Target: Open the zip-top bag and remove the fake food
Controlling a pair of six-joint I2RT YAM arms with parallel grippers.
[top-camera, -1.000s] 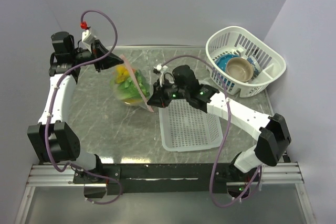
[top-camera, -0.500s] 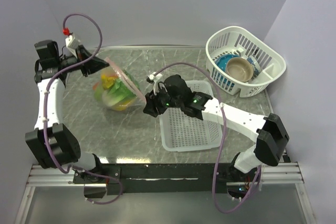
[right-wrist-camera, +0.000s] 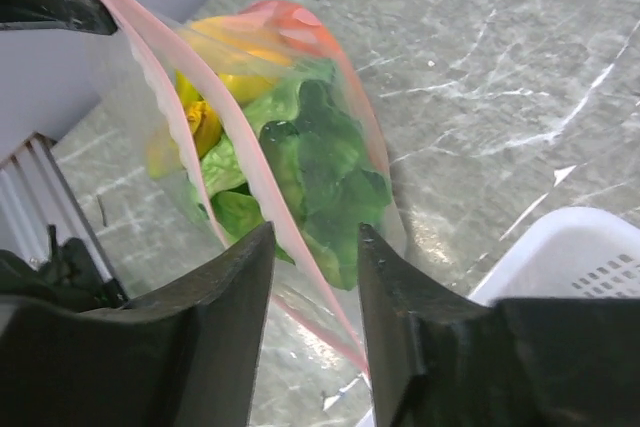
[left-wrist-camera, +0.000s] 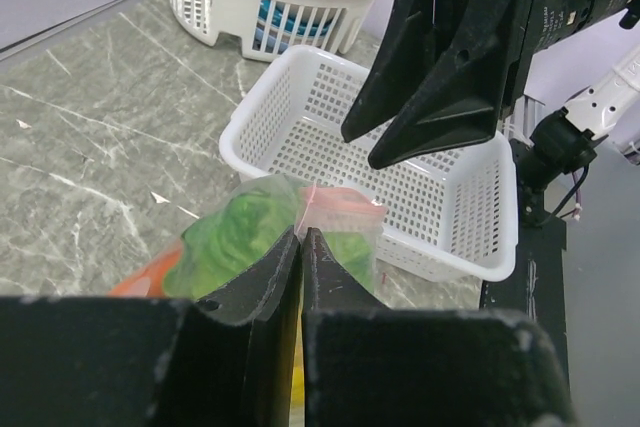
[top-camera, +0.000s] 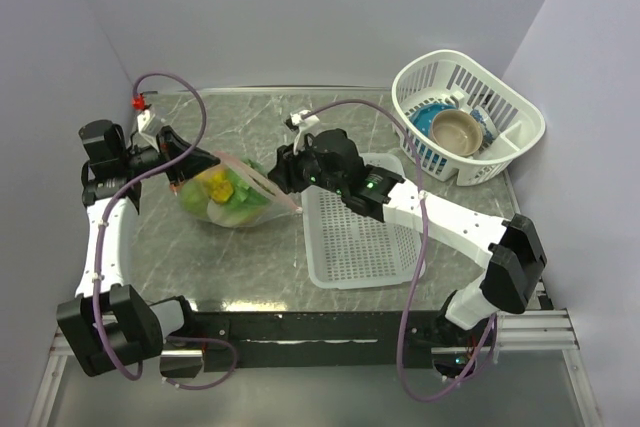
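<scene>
The grey marble table carries a white slatted basket at the far right corner, holding a blue bowl and a tan bowl. A white perforated tray lies in front of the basket, right of centre. The bag sits left of the tray, between the two grippers, with its pink zip strip running on a slant from one gripper towards the other. The left gripper has its fingers pressed together on the bag's left top corner, with film and strip pinched between them. The right gripper is at the bag's other end, just beside the tray's far-left corner. Its fingers stand apart and are clear of the strip, which lies beyond their tips. The bag is clear, wrinkled and bulging, and its belly sags below the strip towards the table. Whether the seal has parted I cannot tell. Inside, green lettuce fills most of the pouch, a yellow banana lies behind it, and an orange-red piece is at the far end.
</scene>
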